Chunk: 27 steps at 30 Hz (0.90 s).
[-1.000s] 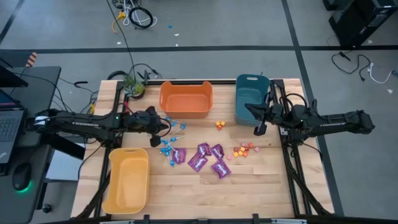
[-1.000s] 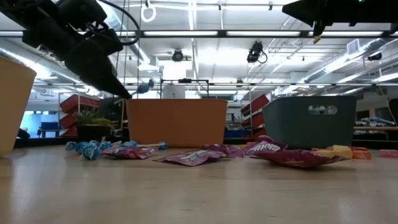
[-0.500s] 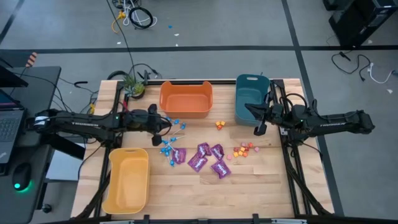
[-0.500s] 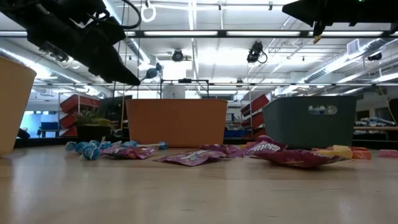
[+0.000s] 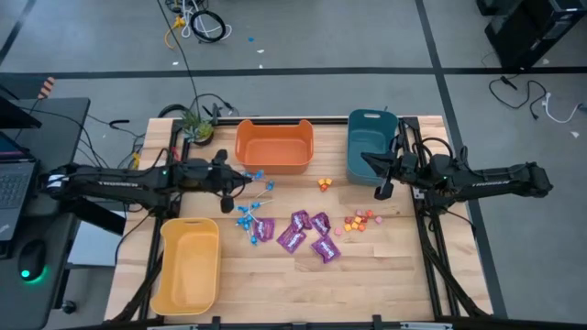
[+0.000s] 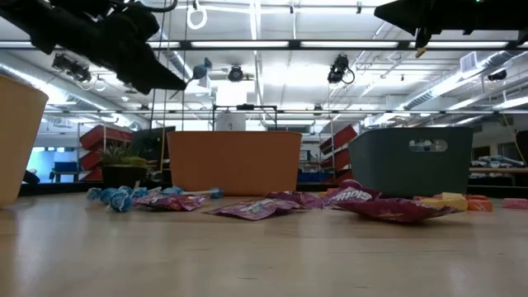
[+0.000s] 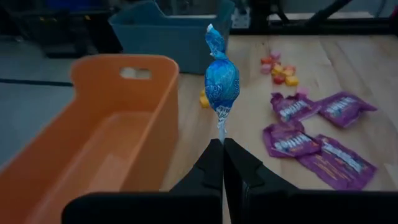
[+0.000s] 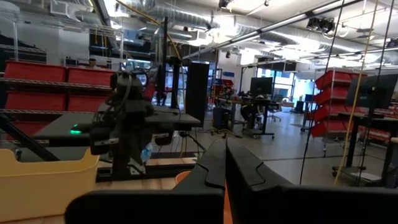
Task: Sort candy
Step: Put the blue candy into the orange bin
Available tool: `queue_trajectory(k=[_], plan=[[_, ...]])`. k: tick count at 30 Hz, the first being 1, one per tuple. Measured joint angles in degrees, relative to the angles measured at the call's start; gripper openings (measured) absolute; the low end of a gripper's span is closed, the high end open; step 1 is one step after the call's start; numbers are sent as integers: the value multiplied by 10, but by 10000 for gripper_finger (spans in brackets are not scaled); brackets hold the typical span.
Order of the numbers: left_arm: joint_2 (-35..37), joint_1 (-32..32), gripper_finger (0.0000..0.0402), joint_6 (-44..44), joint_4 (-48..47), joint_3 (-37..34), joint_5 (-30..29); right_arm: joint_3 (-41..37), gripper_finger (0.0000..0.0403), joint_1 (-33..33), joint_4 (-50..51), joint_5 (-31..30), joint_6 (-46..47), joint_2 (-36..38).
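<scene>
While the right gripper [image 5: 383, 192] hangs idle beside the teal bin [image 5: 371, 144], jaws pressed together on nothing, the left gripper [image 7: 222, 163] has carried its blue lollipop [image 7: 222, 83] up and back toward the orange bin [image 5: 274, 146]: a second ago it sat lower over the blue pile [image 5: 246, 216], now it rides high at the bin's near edge. Its jaws are pinched tight on the thin stick, wrapper standing upright above them. That looks like 1 lollipop about to be dropped in, with the rest of the candy unsorted: purple packets [image 5: 307, 233] mid-worktop, small orange and pink pieces [image 5: 359, 220] nearer the teal bin. White lettering shows on the purple packets and the lollipop wrapper, too blurred to read
</scene>
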<state>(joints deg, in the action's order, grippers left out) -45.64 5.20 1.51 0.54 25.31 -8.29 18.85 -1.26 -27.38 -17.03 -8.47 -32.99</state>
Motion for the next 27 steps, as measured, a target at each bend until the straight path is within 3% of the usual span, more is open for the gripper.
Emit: queue_trajectory(k=[12,21,27], plan=[[-13,1,0,27,-5,38,-146,0,0,0,0,0,9,0],[-25,34,0,-32,-6,38,-203,0,0,0,1,0,9,0],[-54,58,0,-60,0,38,-206,0,0,0,1,0,9,0]])
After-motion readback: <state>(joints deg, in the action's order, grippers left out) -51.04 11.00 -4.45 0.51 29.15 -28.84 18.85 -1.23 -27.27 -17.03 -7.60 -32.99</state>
